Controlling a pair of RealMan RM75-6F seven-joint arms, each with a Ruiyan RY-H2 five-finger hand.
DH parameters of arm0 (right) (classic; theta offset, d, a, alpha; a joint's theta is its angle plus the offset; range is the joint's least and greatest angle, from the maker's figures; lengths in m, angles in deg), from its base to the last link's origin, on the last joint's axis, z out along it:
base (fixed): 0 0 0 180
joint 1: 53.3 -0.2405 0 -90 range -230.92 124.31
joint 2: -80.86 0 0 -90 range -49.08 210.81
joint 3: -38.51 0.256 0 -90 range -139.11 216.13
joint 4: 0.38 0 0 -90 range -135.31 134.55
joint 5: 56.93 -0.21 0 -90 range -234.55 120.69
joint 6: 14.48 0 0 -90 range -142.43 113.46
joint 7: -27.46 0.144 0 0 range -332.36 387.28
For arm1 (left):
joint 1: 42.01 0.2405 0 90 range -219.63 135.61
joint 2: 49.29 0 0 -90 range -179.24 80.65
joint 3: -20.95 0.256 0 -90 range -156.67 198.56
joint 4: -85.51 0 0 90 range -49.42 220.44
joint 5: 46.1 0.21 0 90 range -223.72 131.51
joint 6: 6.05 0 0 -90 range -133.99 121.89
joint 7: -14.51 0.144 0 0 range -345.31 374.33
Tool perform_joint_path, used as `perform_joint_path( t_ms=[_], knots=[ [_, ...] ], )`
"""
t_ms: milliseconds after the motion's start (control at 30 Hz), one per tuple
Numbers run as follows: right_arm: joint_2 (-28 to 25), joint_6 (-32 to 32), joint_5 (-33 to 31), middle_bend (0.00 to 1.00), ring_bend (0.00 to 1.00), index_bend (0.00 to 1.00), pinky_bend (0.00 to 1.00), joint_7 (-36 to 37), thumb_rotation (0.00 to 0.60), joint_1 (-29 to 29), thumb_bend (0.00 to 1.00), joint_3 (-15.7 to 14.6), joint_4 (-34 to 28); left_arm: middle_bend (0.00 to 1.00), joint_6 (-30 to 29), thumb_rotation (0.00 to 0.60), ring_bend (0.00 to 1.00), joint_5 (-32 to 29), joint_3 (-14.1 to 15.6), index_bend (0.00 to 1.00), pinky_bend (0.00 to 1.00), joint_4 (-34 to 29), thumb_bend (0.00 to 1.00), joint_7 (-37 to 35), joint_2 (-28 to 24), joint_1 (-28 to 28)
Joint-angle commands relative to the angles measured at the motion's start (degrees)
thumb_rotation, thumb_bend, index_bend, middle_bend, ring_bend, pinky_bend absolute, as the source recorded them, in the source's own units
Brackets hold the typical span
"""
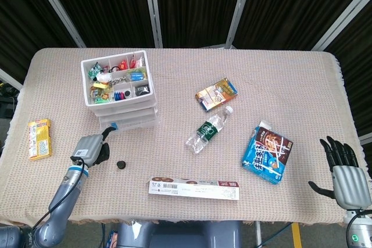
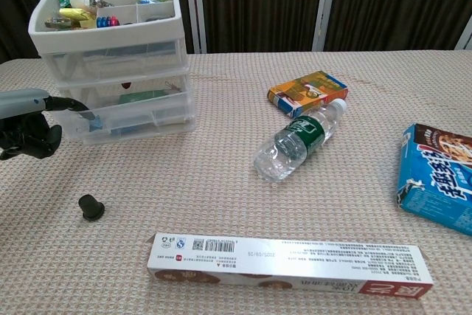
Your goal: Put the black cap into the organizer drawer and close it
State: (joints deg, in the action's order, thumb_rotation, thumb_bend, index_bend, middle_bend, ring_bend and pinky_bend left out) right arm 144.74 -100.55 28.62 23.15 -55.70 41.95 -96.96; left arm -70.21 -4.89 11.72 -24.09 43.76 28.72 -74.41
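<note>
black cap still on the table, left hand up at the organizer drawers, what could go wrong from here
The left hand reaches the bottom drawer with just one extended finger, the others curled; it may slip off, or shove the light organizer back instead of opening it.

The black cap is small and round, lying loose near that hand; a careless pass of the arm could knock it rolling toward the long box.

Small black cap (image 2: 91, 206) lies on cloth before the white organizer (image 2: 116, 64).

Left hand (image 1: 91, 148) silver back w/ black fingers, blue wrist band, grey arm, right hand (image 1: 344, 175) same colours
</note>
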Motion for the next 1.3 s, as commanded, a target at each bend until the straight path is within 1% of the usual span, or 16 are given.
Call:
perform_joint_path(
  t_ms=[33,200,400,567,700,767,800,867,933,1033,1067,1133,1233,1300],
  knots=[
    [0.00,-0.01,0.04,0.00,0.00,0.05,0.00,0.02,0.600,0.00,0.01,-0.02,0.02,0.98,-0.11,0.600,0.86,1.69,0.91,0.17,0.78,-1.99,0.83,-0.97,-0.98,0.55],
    [-0.04,-0.04,-0.04,0.00,0.00,0.05,0.00,0.03,0.600,0.06,0.01,-0.02,-0.02,0.98,-0.82,0.600,0.86,5.58,3.08,0.18,0.78,-4.87,0.83,-2.40,-3.30,2.01],
    [0.01,-0.10,0.15,0.00,0.00,0.05,0.00,-0.18,0.600,0.06,0.01,-0.07,-0.10,0.98,-0.41,0.600,0.86,8.55,4.77,0.18,0.78,-6.18,0.83,-4.26,-5.38,3.07],
    [0.02,-0.10,-0.01,0.00,0.00,0.05,0.00,-0.25,0.600,0.10,0.01,-0.04,-0.13,0.98,0.02,0.600,0.86,10.14,5.61,0.18,0.78,-6.36,0.83,-5.21,-5.74,3.44],
    [0.00,-0.06,-0.14,0.00,0.00,0.05,0.00,-0.24,0.600,0.09,0.01,0.01,-0.17,0.96,-0.76,0.600,0.84,13.81,6.32,0.17,0.77,-6.74,0.82,-6.96,-6.14,4.43],
    [0.01,-0.03,-0.14,0.00,0.00,0.05,0.00,-0.24,0.600,0.08,0.01,0.01,-0.14,0.92,-1.75,0.600,0.81,16.59,6.66,0.17,0.75,-6.92,0.77,-7.47,-6.47,4.99],
    [0.01,0.01,-0.15,0.00,0.00,0.05,0.00,-0.22,0.600,0.07,0.01,0.00,-0.15,0.90,-2.94,0.600,0.79,19.66,7.03,0.16,0.73,-6.86,0.71,-7.39,-6.77,5.43],
    [0.00,-0.04,-0.10,0.00,0.00,0.05,0.00,-0.19,0.600,0.07,0.01,0.02,-0.16,0.85,-5.33,0.600,0.75,25.70,8.25,0.14,0.69,-6.27,0.56,-7.27,-7.23,6.54],
    [0.00,-0.05,-0.13,0.00,0.00,0.05,0.00,-0.16,0.600,0.09,0.01,0.02,-0.14,0.78,-7.78,0.600,0.68,31.64,9.64,0.12,0.64,-5.26,0.36,-6.63,-7.80,7.59],
    [0.00,0.01,-0.21,0.00,0.00,0.05,0.00,-0.12,0.600,0.07,0.01,0.05,-0.18,0.68,-10.52,0.600,0.59,39.25,11.94,0.11,0.57,-3.36,0.16,-5.32,-8.88,8.89],
    [0.01,0.05,-0.26,0.00,0.00,0.05,0.00,-0.14,0.600,0.06,0.01,0.06,-0.20,0.66,-11.20,0.600,0.57,41.88,12.94,0.11,0.55,-2.57,0.13,-4.66,-9.52,9.32],
    [0.01,0.11,-0.33,0.00,0.00,0.05,0.00,-0.18,0.600,0.05,0.01,0.06,-0.26,0.59,-11.28,0.600,0.53,45.15,14.26,0.12,0.52,-1.50,0.07,-3.35,-10.57,9.50],
    [-0.01,0.14,-0.35,0.00,0.00,0.05,0.00,-0.24,0.600,0.05,0.01,0.05,-0.32,0.51,-10.04,0.600,0.47,47.75,15.43,0.11,0.49,-0.69,0.06,-1.58,-11.90,9.05],
    [0.00,0.09,-0.37,0.00,0.00,0.05,0.00,-0.27,0.600,0.06,0.01,0.08,-0.33,0.48,-8.27,0.600,0.45,49.06,16.24,0.11,0.47,-0.64,0.06,0.16,-13.08,8.33]
  ],
)
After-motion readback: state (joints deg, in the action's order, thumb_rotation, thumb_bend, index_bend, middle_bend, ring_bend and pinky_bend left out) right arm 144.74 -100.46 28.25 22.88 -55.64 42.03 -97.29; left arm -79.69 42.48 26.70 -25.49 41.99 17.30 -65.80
